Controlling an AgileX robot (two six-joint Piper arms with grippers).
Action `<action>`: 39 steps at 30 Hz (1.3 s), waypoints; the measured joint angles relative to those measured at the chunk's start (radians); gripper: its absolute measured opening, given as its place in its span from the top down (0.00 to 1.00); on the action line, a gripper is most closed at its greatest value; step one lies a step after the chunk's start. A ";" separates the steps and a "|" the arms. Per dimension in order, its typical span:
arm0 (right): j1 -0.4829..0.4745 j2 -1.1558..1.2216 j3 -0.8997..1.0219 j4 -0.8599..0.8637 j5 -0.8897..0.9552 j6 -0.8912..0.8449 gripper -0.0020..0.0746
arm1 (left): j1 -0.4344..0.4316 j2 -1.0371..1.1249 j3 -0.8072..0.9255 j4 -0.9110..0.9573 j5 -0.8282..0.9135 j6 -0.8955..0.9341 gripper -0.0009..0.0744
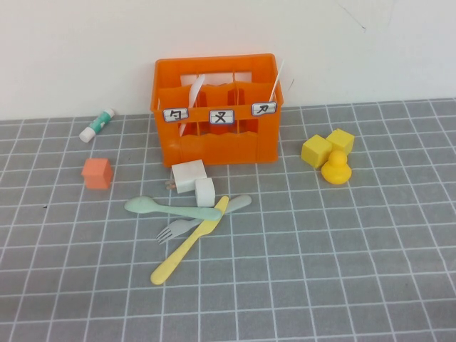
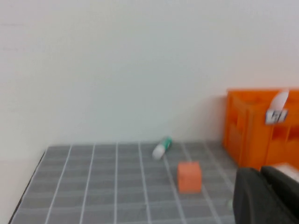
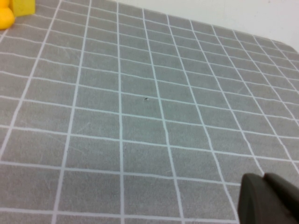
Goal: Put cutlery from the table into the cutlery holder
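The orange cutlery holder (image 1: 217,114) stands at the back of the table (image 1: 342,256). A white knife (image 1: 276,77) stands in its right compartment, and another white utensil (image 1: 194,92) in its left one. In front lie a mint-green spoon (image 1: 171,208), a grey fork (image 1: 199,222) and a yellow knife (image 1: 189,242), crossing each other. Neither arm shows in the high view. My left gripper (image 2: 262,173) is shut and empty, left of the holder (image 2: 261,126). My right gripper (image 3: 264,178) is shut and empty over bare table (image 3: 140,116).
Two white cubes (image 1: 192,179) sit between the holder and the cutlery. A small orange cube (image 1: 97,173) and a white-and-green tube (image 1: 97,125) lie at the left. Two yellow cubes (image 1: 326,148) and a yellow duck (image 1: 336,169) sit at the right.
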 joint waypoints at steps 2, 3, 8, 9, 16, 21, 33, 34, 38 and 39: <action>0.000 0.000 0.000 0.000 0.002 0.000 0.98 | 0.004 -0.004 0.000 -0.087 0.052 0.079 0.99; 0.000 0.000 0.000 0.000 0.002 0.000 0.98 | 0.006 -0.004 0.000 -0.124 0.077 0.100 0.99; 0.000 0.000 0.000 0.000 0.002 0.000 0.98 | 0.007 -0.004 0.000 -0.217 0.124 0.157 0.99; 0.000 0.000 0.000 0.000 0.002 0.000 0.98 | 0.008 -0.004 0.000 -0.230 0.126 0.163 0.99; 0.000 -0.001 0.000 0.000 0.002 0.000 0.98 | 0.031 -0.004 0.077 -0.294 0.093 0.184 0.99; 0.000 -0.001 0.000 0.000 0.002 0.000 0.98 | 0.097 -0.004 0.089 -0.420 0.046 0.248 0.99; 0.000 -0.001 0.000 0.000 0.002 0.000 0.98 | 0.423 -0.004 0.182 -0.713 -0.229 0.532 0.99; 0.000 -0.001 0.000 0.000 0.002 0.000 0.98 | 0.439 -0.004 0.182 -0.713 -0.238 0.554 0.99; 0.000 -0.001 0.000 0.000 0.002 0.000 0.98 | 0.485 -0.004 0.182 -0.710 -0.244 0.626 0.99; 0.000 -0.001 0.000 0.000 0.002 0.000 0.98 | 0.489 -0.004 0.182 -0.710 -0.244 0.640 0.99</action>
